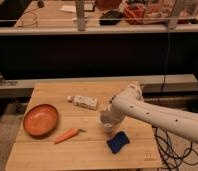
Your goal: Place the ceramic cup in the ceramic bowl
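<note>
Well, the big ceramic bowl [40, 120] sits at nine o'clock on the table [52, 156]. The gripper [108, 119] is at the little ceramic cup [105, 125], mid-table. I cannot tell if it has hold. A loose cup could drop, and a low carry could bump the carrot [67, 135].

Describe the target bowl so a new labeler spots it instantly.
Start at the wooden table and go to its left end, well left of the robot's hand, which is low over the table's middle. The ceramic bowl sits there: round, wide, shallow, glossy orange-brown. The carrot beside it is similar in colour but small, thin and pointed.
</note>
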